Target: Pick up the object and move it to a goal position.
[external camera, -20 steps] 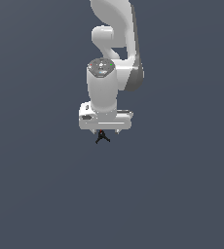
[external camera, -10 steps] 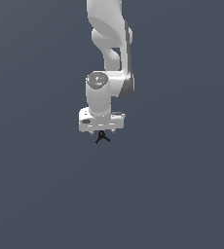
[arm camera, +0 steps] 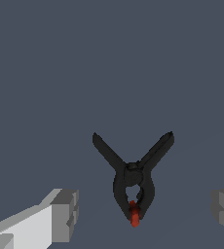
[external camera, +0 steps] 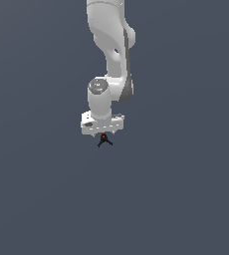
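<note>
1. We're looking at the tool [external camera: 102, 135] hanging straight down over the object [external camera: 104, 141], a little black clamp with splayed handles and a red tip. In the wrist view the fingers [arm camera: 60, 216] are sitting wide apart, one on each side of the object [arm camera: 132, 182], with clear gaps and no contact, so nothing's being held.
2. As far as we can judge, the pick-up isn't done yet. The object seems to be lying on the worktop [external camera: 186, 199] right under the tool, in the middle of what we can see of it. We can't tell how much height is left between the fingertips and the surface.
3. What's left, we're guessing: close on the clamp, lift, carry it to the goal. No goal marker is showing in either view, so we can't say which way that is.
4. The surface is plain flat dark grey-blue, no edges or corners in view, and no room visible around it.
</note>
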